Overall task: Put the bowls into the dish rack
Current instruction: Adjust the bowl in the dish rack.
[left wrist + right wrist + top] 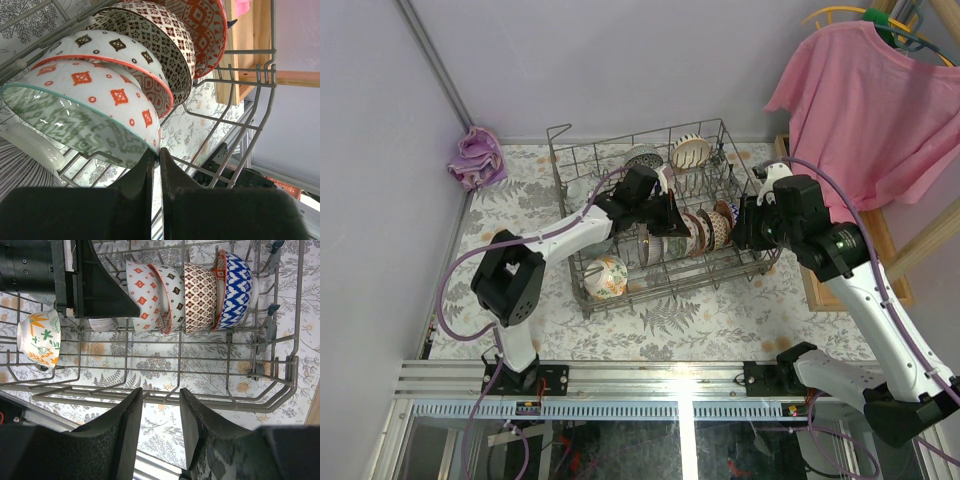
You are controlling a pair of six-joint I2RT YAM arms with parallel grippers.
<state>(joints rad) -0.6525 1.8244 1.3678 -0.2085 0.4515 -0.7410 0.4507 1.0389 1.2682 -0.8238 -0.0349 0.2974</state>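
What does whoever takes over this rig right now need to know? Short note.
Left gripper: shut on the rim of the orange-patterned white bowl with the green inside, inside the dish rack next to the row of bowls.
Right gripper: open, empty, at the rack's right end.
Bowls: the row stands on edge in the tines. A greyish bowl and a cream bowl are at the far side, and a floral bowl is in the near-left corner.
Done: every bowl in view is in the rack.
Left: probably only letting go of the held bowl and pulling both arms clear. The floral bowl may need seating.
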